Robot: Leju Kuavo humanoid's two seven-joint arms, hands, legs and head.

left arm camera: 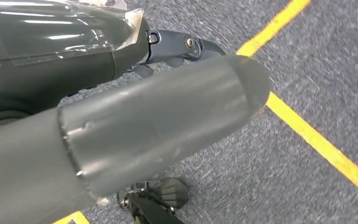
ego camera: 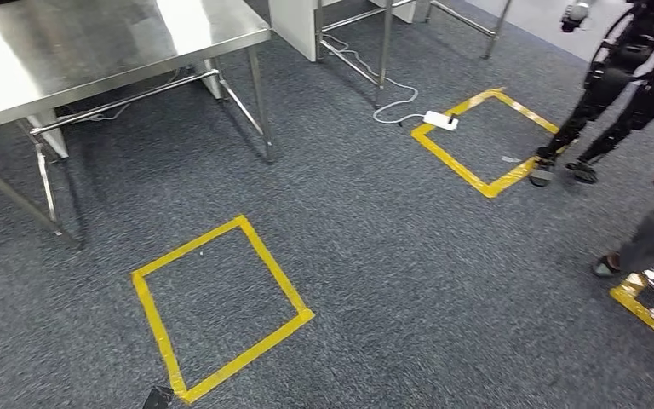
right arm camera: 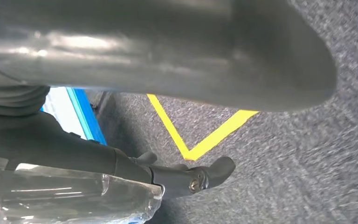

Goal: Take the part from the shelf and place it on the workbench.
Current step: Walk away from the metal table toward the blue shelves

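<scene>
Yellow tape square [ego camera: 217, 307] lies on carpet [ego camera: 375, 239] beside steel workbench [ego camera: 94, 51].

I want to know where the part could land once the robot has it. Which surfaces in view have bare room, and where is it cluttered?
The steel workbench top looks bare across the whole stretch in view. The carpet inside the near yellow tape square is also bare. It is crowded on the right: a white power strip and cable lie at the far tape square, where a black robot stands.
</scene>
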